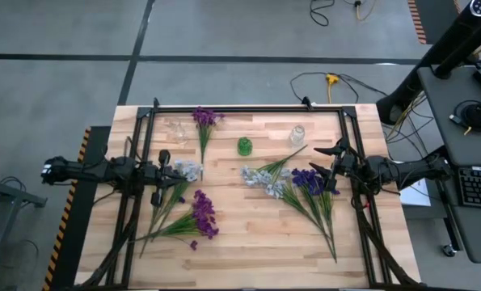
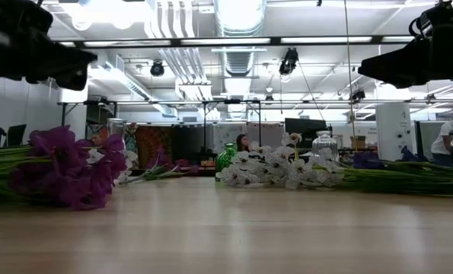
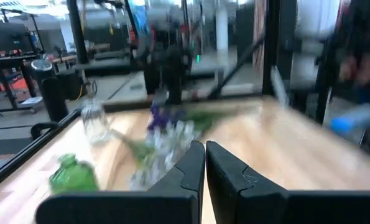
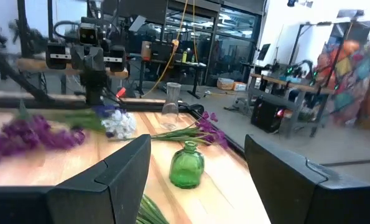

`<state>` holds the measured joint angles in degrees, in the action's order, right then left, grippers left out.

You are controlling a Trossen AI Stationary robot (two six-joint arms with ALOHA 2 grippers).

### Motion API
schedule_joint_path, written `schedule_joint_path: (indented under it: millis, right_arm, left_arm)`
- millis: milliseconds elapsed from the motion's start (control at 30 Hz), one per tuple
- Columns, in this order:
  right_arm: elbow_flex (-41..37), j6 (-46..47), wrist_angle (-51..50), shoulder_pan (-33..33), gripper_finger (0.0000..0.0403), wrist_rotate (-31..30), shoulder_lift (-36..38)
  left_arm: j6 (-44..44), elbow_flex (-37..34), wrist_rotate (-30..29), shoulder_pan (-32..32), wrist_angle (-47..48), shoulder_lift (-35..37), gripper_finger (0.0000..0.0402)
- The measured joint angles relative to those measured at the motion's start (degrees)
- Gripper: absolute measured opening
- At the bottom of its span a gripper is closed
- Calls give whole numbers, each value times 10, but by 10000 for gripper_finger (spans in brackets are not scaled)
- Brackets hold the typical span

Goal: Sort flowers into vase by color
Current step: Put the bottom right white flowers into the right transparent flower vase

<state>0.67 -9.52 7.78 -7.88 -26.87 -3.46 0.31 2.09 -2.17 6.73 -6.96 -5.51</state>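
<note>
The magenta bunch (image 2: 70,171) lies nearest the low camera, flat on the wooden table (image 1: 248,242) at its front left, with its green stems running off toward the left arm. No stem from it stands in a vase, so that colour is not yet sorted.

Just behind it, the left gripper (image 1: 169,170) hovers above the table with its fingers pressed together and nothing between them; a small pale sprig (image 1: 188,169) lies right by its tip (whether they touch cannot be told). Toward the back left stands a clear vase (image 1: 179,129), seemingly empty, and beside it a lone purple sprig (image 1: 204,123) lies on the wood.

In the middle, the green vase (image 1: 244,146) stands upright and holds no flower. To its right the pale white-blue bunch (image 1: 264,181) lies on its side, and a second clear vase (image 1: 297,135) stands behind it, also empty as far as can be seen.

Further right the dark blue-violet bunch (image 1: 308,181) lies on the table, stems fanning toward the front. The right gripper (image 1: 335,168) hangs above its blossoms with fingers well apart, holding nothing.

By this showing the sorting has hardly begun: every flower in view lies on the table and all three vases wait to be filled.
</note>
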Motion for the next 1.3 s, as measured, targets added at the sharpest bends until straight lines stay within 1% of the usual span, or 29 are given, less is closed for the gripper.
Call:
schedule_joint_path:
  millis: [33, 100, 133, 167, 200, 300, 367, 433, 533, 600, 700, 733, 767, 800, 833, 867, 900, 967, 1033, 1100, 1167, 1300]
  right_arm:
    - [0, 36, 6, 0, 254, 0, 0]
    - [0, 140, 16, 0, 254, -2, 0]
    - [0, 190, 25, 0, 254, -2, 0]
    - [0, 219, 42, 0, 254, -7, 0]
    - [0, 216, 69, 0, 254, -21, -2]
    - [0, 200, 118, 0, 254, -68, -13]
    - [0, 204, 158, 0, 254, -104, -24]
    - [0, 196, 197, 0, 254, -124, -34]
    - [0, 166, 196, 0, 254, -111, -46]
    - [0, 160, 172, 0, 254, -88, -57]
    - [0, 141, 151, 0, 254, -22, -78]
    - [0, 138, 153, 0, 254, -7, -85]
    - [0, 144, 167, 0, 254, 1, -94]
    - [0, 162, 187, 0, 254, 0, -103]
    - [0, 190, 205, 0, 254, -5, -110]
    - [0, 219, 218, 0, 254, -18, -115]
    - [0, 252, 223, 0, 254, -32, -121]
    - [0, 295, 213, 0, 254, -52, -133]
    - [0, 307, 198, 0, 254, -57, -143]
    - [0, 317, 189, 0, 254, -70, -156]
    - [0, 319, 186, 0, 254, -78, -167]
    - [0, 312, 187, 0, 254, -78, -182]
  left_arm:
    - [-37, 0, 0, 0, -37, -3, 0]
    - [-97, 0, -1, 0, -111, -3, 0]
    - [-141, 0, -1, 0, -145, -3, 0]
    - [-196, 0, -1, 0, -174, -2, 0]
    - [-245, 0, -1, 0, -192, -1, 0]
    - [-326, -6, -3, 5, -213, -6, 0]
    - [-373, -9, -45, 5, -220, -20, 0]
    - [-382, -9, -86, 4, -238, -32, 0]
    - [-369, -9, -91, 5, -260, -55, 0]
    - [-335, -8, -78, 5, -278, -71, 0]
    - [-319, -2, -35, 6, -283, -91, 0]
    - [-311, -2, -19, 7, -283, -100, 0]
    - [-307, -3, -17, 9, -287, -109, 0]
    - [-313, -4, -32, 11, -293, -120, 0]
    - [-322, -5, -59, 12, -305, -133, 0]
    - [-325, -5, -85, 13, -318, -146, 0]
    - [-322, -5, -96, 14, -328, -158, 0]
    - [-312, -3, -93, 15, -350, -185, 0]
    - [-303, -1, -84, 15, -388, -213, 0]
    - [-283, 2, -60, 15, -421, -238, 0]
    - [-272, 10, -47, 15, -430, -255, 0]
    - [-282, 26, -46, 15, -423, -286, 0]
